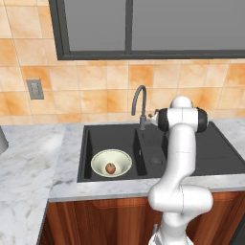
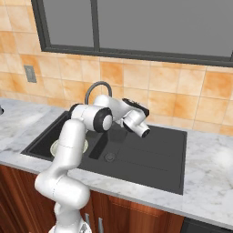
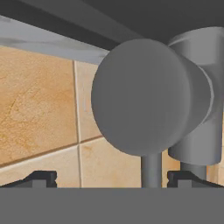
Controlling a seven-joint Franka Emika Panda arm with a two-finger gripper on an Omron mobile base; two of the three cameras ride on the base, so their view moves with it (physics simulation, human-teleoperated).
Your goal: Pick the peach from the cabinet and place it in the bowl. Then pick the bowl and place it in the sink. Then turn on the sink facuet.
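Gripper [image 3: 112, 179] jaws stand spread wide, holding nothing, right up against the sink facuet [image 1: 139, 105] lever knob at the back of the sink [image 1: 86, 143]. To do this well, I would push the knob squarely, without slipping off. One bowl [image 1: 111, 162] sits in the left basin with one peach [image 1: 110, 168] inside; one faucet, two basins.

Even, shadowless rendered light — soft, slightly pixelated edges — no glare or blur.

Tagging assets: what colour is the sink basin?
Matte black sink, set in a white marble counter; clearest in the left base view.
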